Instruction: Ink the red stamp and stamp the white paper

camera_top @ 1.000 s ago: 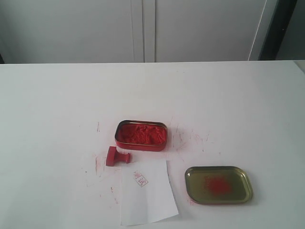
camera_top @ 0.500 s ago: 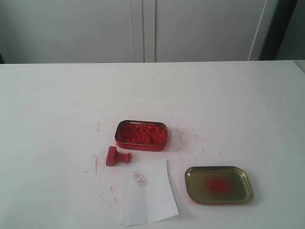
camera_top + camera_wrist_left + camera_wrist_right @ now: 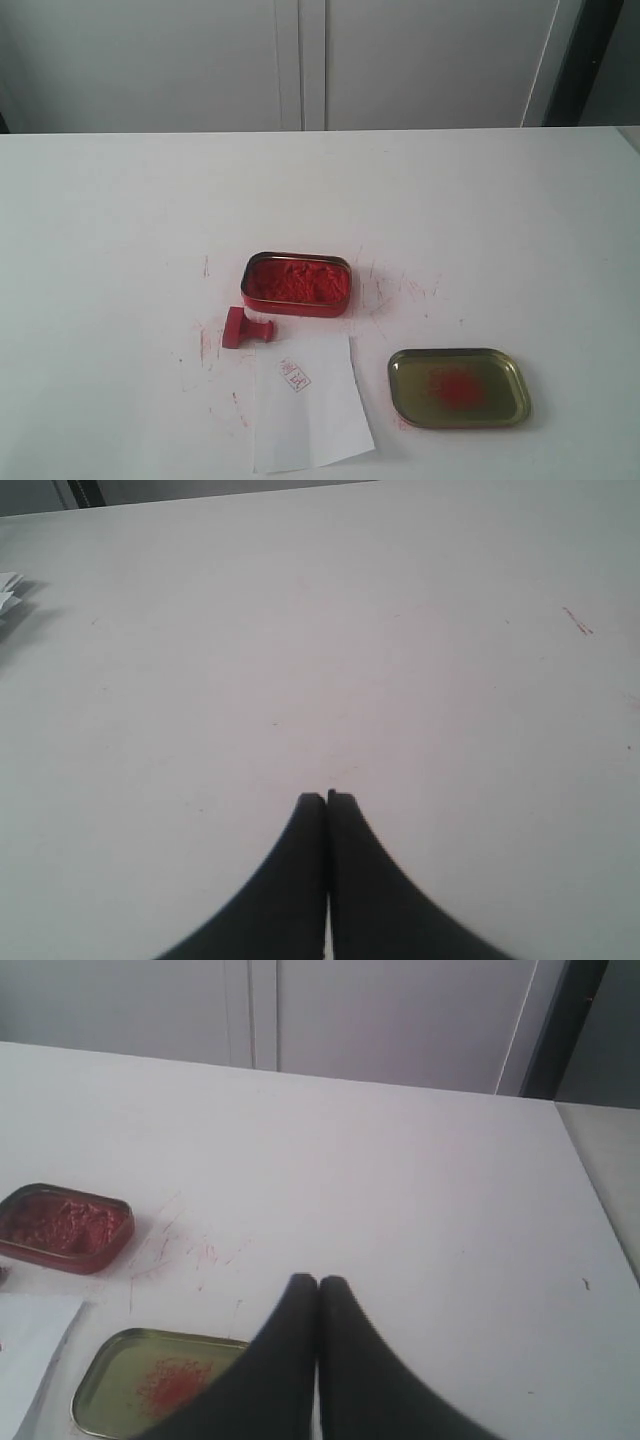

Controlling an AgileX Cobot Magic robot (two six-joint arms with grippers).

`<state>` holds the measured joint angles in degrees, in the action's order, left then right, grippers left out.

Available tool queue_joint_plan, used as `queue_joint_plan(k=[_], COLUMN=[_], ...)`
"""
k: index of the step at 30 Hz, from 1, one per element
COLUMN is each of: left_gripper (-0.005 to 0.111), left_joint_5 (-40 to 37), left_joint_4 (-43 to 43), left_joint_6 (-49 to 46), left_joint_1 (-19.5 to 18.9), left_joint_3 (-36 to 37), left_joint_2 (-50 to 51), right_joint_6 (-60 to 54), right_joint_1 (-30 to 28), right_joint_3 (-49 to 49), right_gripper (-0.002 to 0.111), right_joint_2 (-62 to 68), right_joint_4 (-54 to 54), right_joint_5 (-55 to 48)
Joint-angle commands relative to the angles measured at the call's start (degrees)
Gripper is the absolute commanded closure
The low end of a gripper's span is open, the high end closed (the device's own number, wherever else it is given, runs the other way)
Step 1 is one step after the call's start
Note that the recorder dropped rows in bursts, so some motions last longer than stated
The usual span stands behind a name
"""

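The red stamp [image 3: 245, 328] lies on its side on the white table, just left of the white paper's top corner. The white paper [image 3: 310, 405] sits near the front edge and bears a small red square imprint [image 3: 295, 375]. Neither arm shows in the exterior view. My left gripper [image 3: 327, 798] is shut with nothing in it, over bare tabletop. My right gripper [image 3: 318, 1281] is also shut and empty, beside the gold-olive lid [image 3: 160, 1380]. A corner of the white paper [image 3: 30, 1345] shows in the right wrist view.
The red tin of crumbly ink [image 3: 297, 283] stands open behind the stamp and also shows as the ink tin [image 3: 65, 1226] in the right wrist view. The gold-olive lid [image 3: 460, 387] with a red smudge lies right of the paper. Faint red scratches [image 3: 385, 285] mark the table.
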<state>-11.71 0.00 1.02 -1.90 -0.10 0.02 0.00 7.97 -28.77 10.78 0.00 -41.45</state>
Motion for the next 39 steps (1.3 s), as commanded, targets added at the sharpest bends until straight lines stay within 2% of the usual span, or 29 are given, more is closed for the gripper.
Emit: queue_joint_plan(k=[1,11,39], left_gripper=[0.107,0.107,0.107], left_joint_5=[0.1,0.1,0.1], left_joint_4=[-0.3,-0.3,-0.3], left_joint_6=[0.2,0.2,0.2], left_joint_1=[0.4,0.4,0.4], left_joint_3=[0.1,0.1,0.1], left_joint_2=[0.0,0.0,0.0], right_joint_6=[0.0,0.0,0.0], right_joint_1=[-0.1,-0.1,-1.2], right_joint_3=[0.2,0.2,0.2], right_gripper=[0.108,0.108,0.108], right_joint_2=[-3.2,-10.6,-10.8], right_joint_4=[0.0,0.0,0.0], right_joint_5=[0.8,0.7,0.8])
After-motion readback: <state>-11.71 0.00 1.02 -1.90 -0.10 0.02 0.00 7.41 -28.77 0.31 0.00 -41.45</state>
